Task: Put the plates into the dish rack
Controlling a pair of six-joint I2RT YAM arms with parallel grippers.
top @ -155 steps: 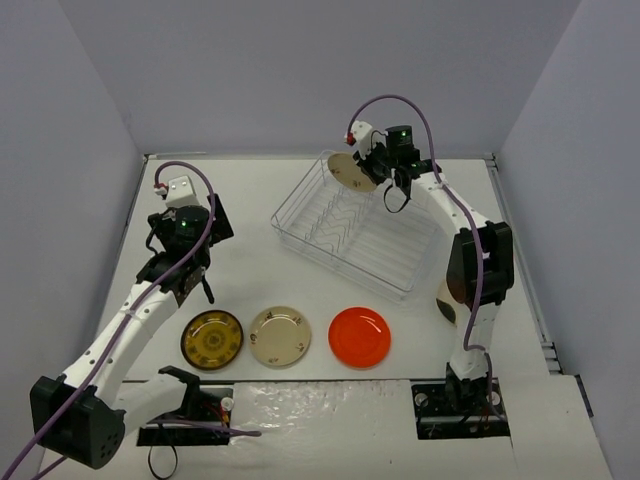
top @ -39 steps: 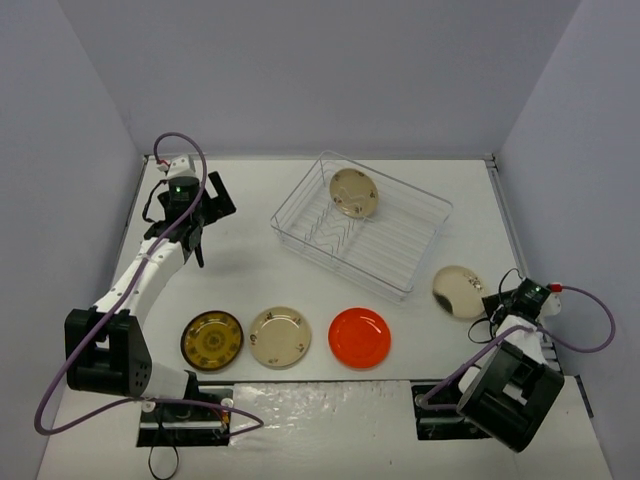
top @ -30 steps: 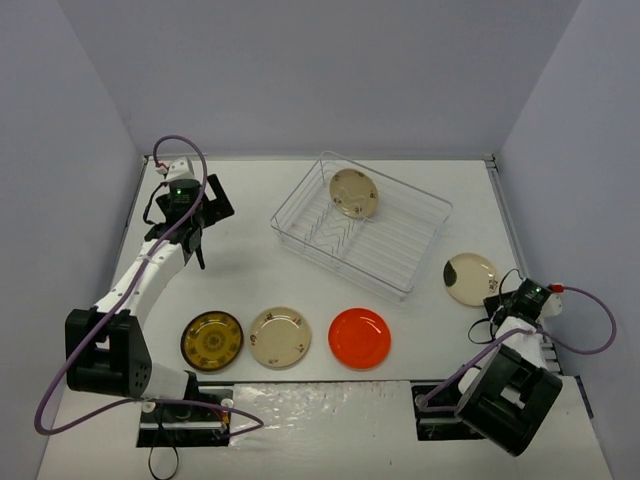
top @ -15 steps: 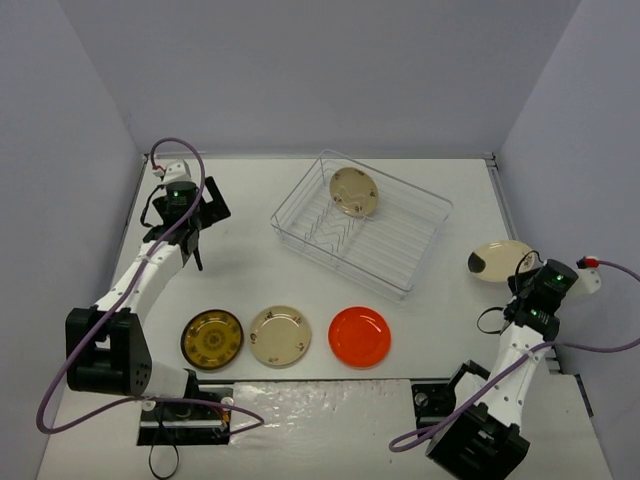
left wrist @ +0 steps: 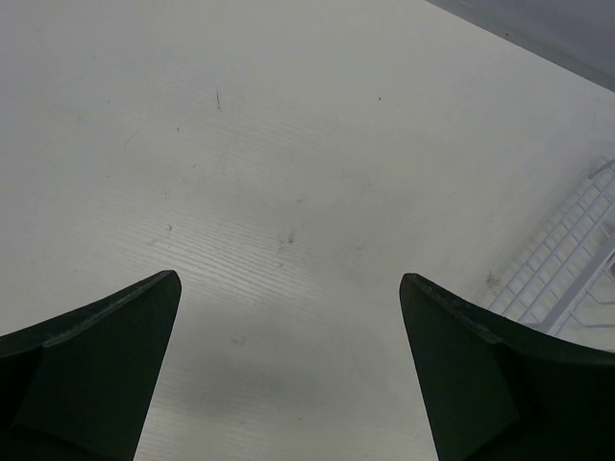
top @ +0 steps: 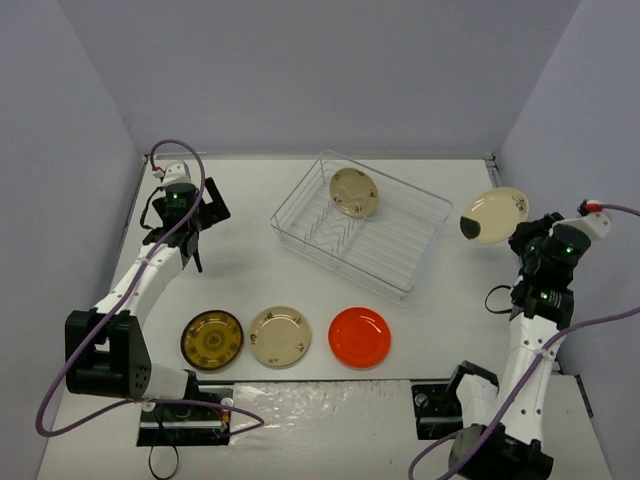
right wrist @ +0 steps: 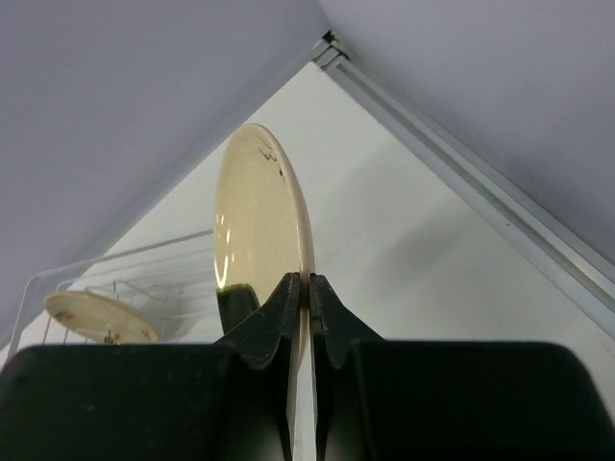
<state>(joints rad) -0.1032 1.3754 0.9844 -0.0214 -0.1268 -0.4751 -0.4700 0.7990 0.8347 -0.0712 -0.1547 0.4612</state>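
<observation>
My right gripper is shut on the rim of the cream plate with the dark patch and holds it in the air, right of the dish rack; the plate stands edge-on in the right wrist view, pinched at my fingertips. One cream plate with brown motifs leans upright in the rack's far end; it also shows in the right wrist view. The dark brown plate, a second cream plate and the orange-red plate lie in a row near the front. My left gripper is open and empty over bare table at the left.
Grey walls close the table on the left, back and right. A metal rail runs along the table's right edge. A corner of the rack shows at the right in the left wrist view.
</observation>
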